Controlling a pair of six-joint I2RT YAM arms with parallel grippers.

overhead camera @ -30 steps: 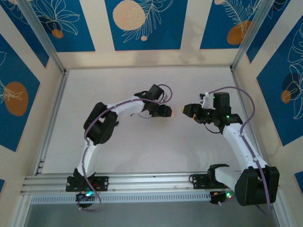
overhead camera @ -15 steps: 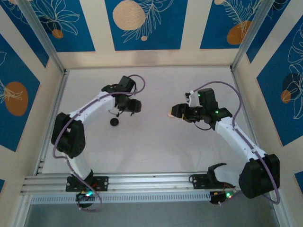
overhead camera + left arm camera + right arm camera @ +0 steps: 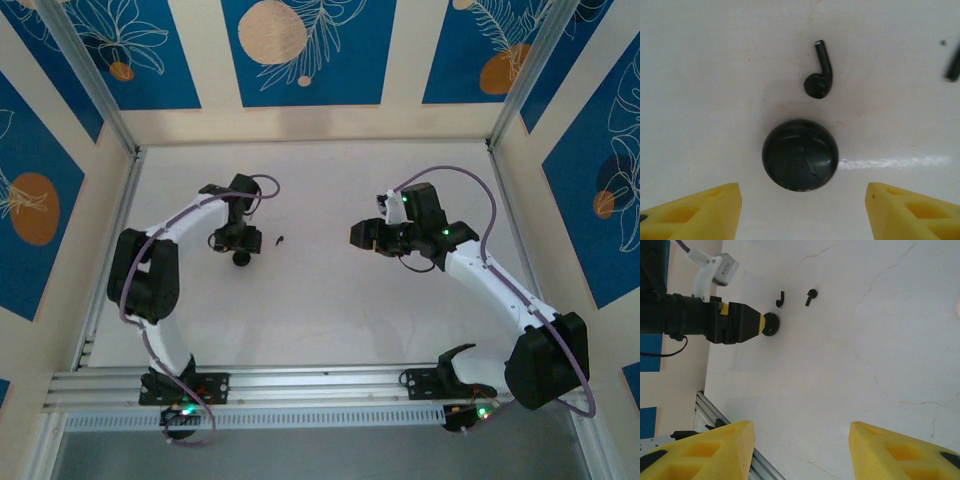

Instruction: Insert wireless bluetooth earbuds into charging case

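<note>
Your left gripper (image 3: 802,197) is hanging right over the round black disc (image 3: 800,154). Its yellow fingers (image 3: 700,212) are spread wide and the disc sits in the gap touching neither one, so that gripper's open and holding nothing. The disc reads as a smooth closed dome from above. You can't tell whether it has a lid, and nothing is sitting in it or on it.

Both buds are out on the bare white table (image 3: 330,310). The nearer earbud (image 3: 819,80) lies flat just past the disc, stem pointing away from the fingers, close to the disc but not touching it. The second earbud (image 3: 811,296) is a bit further off to the side.

Your right gripper (image 3: 801,440) is well apart from all that, over the right half of the table. Its jaws are apart with just table between them.
</note>
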